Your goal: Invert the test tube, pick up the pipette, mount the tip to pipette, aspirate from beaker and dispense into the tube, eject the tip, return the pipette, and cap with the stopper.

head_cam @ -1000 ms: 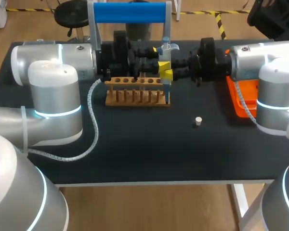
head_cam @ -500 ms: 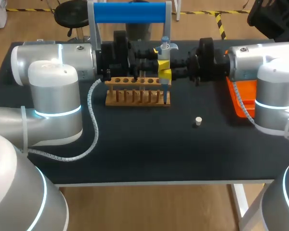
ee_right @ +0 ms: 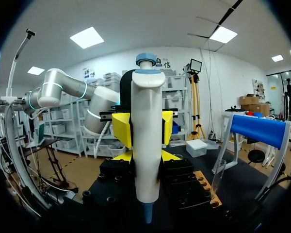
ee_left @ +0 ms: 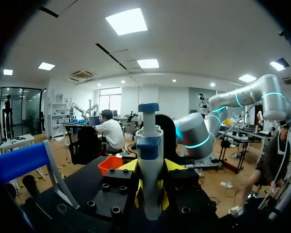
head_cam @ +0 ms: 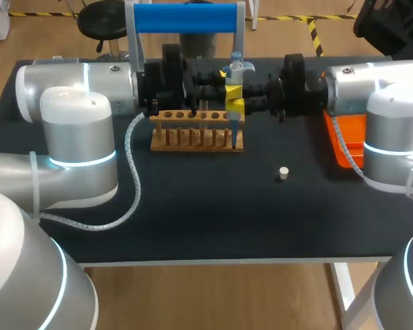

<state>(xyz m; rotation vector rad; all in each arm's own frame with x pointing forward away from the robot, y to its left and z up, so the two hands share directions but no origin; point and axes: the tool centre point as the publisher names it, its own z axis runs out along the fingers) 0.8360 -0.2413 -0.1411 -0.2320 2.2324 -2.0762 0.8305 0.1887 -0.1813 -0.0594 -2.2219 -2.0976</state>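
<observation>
A wide stretch of the dark surface runs from its front edge up to the things under the end effectors. On this stretch stands a small white stopper. It is nearer to the camera than the right end effector, a little toward the right arm's side, and well apart from the rest.

Just below the right end effector stands a wooden rack with a row of holes along its top. The yellow fingers of this end effector press from two sides on the pipette. The pipette is upright, with a white body, a blue cap on top and a narrow bluish lower end. This end comes down at the rack's end on the right arm's side. In the right wrist view a clear test tube stands upright at the rack, beside this end effector.

The left end effector faces the pipette from the other side. It is closed on the pipette.

An orange tray lies beside the right arm, its contents hidden. Beyond both end effectors, near the far edge, stands a frame with a blue bar.
</observation>
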